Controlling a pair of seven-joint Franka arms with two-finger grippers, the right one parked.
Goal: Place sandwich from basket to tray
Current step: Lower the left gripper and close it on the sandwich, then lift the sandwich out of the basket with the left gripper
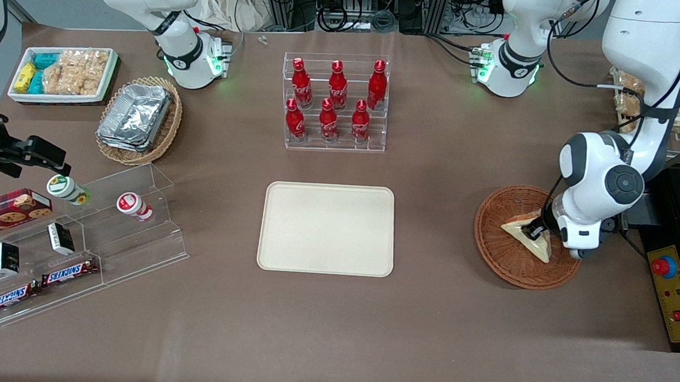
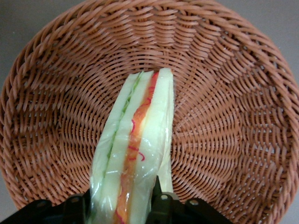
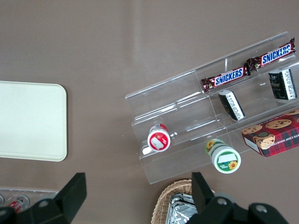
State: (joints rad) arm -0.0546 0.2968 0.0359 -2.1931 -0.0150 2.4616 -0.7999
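Pincer [image 2: 120,205] squeezes sandwich [image 2: 133,149] inside basket [image 2: 233,93]; sandwich long side points straight out from pincer; tray [image 1: 327,228] well apart, toward parked arm's end.

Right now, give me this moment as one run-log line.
stage: grasp | gripper: in basket, shut on sandwich | sandwich: in basket, not lifted clear | tray: bare, toward parked arm | next: likely lift, carry to tray

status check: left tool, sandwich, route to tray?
Tool down in the basket, shut on the sandwich. Sandwich not yet out of the basket. Tray bare; nothing on the table between basket and tray.
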